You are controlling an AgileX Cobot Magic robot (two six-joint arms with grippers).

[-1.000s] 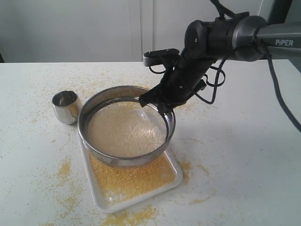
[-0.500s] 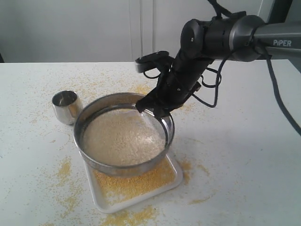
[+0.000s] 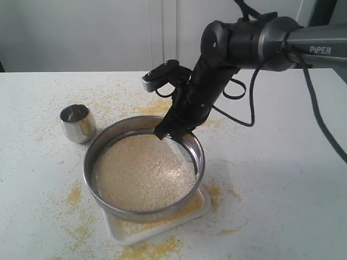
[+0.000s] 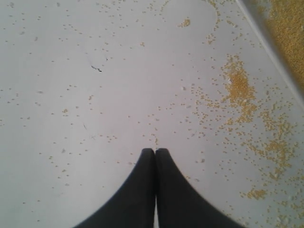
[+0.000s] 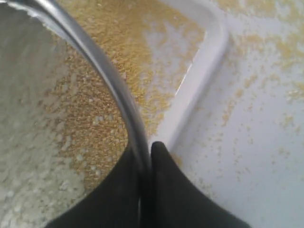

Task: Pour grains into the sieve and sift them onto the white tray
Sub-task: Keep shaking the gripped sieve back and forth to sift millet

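A wide white desk [image 3: 282,179] fills the scene, dusted with scattered yellow meal, thickest around the tray. The dark right arm [image 3: 255,38] reaches in from the upper right of the exterior view and bends down toward the middle.

The sieve [image 3: 143,214], a broad round steel ring with a mesh floor, is over the white tray [image 3: 122,234] and covers most of it, so that only the tray's near edge and right corner show. Whether the sieve touches the tray cannot be told. The grains [image 3: 143,173] lie as a pale beige layer across the mesh, and fine yellow meal lies on the tray beneath.

A small shiny steel cup [image 3: 77,123] stands upright on the desk just beside the sieve's far left edge.

The right pincer [image 3: 168,132] pinches the sieve's far rim, one finger on either side of the steel wall. The left pincer [image 4: 155,151] is pressed together with nothing between its fingers, above bare desk speckled with grains.
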